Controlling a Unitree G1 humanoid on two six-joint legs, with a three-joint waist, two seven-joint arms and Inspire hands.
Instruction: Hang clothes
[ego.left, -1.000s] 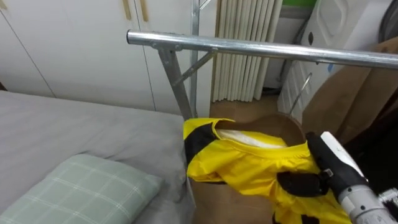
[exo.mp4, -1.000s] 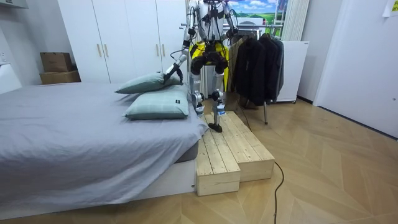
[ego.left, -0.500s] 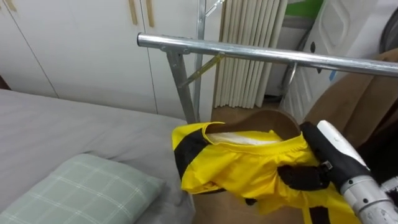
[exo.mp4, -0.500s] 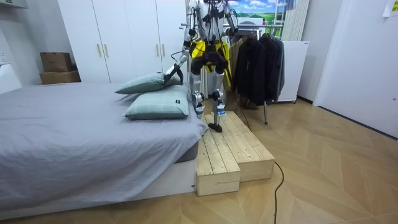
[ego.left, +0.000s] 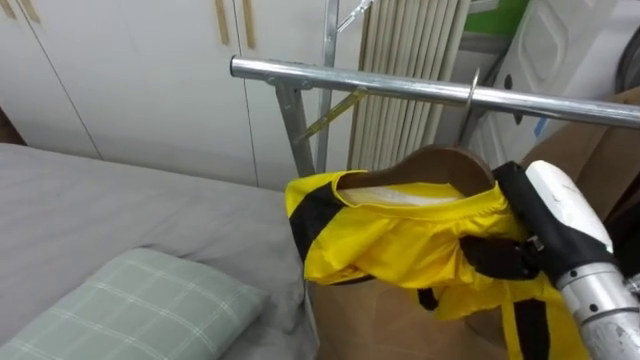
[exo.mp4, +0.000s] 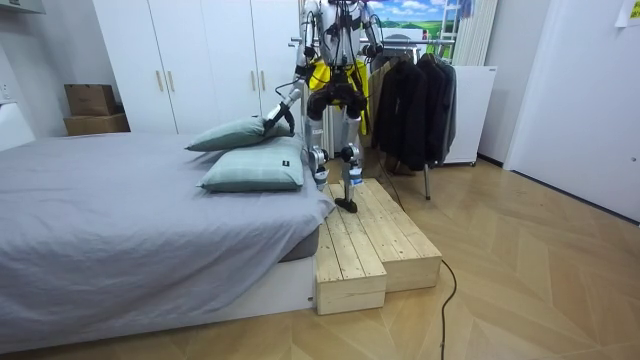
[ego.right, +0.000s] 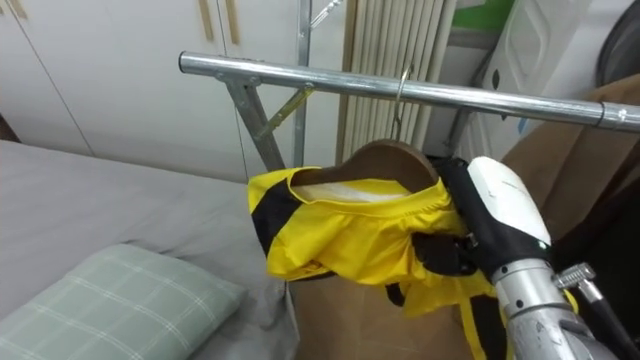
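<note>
Clamping the yellow jacket (ego.left: 400, 245) by one shoulder, the right hand (ego.left: 492, 260) holds its wooden hanger (ego.left: 440, 160) high, so the hook (ego.left: 471, 88) (seemingly over the rail (ego.left: 350, 78)) can seat. The left hand (exo.mp4: 272, 122) hangs near the pillows (exo.mp4: 250, 170) — I cannot tell its state.

The right hand (ego.left: 497, 258) has lifted the yellow jacket (ego.left: 400, 240) up toward the metal rail (ego.left: 350, 80). A second ago the brown hanger (ego.left: 440, 165) inside the jacket sat well below the rail, with its hook hanging free under it. Now the hanger is just under the rail and the hook (ego.left: 471, 88) reaches across the rail.
</note>
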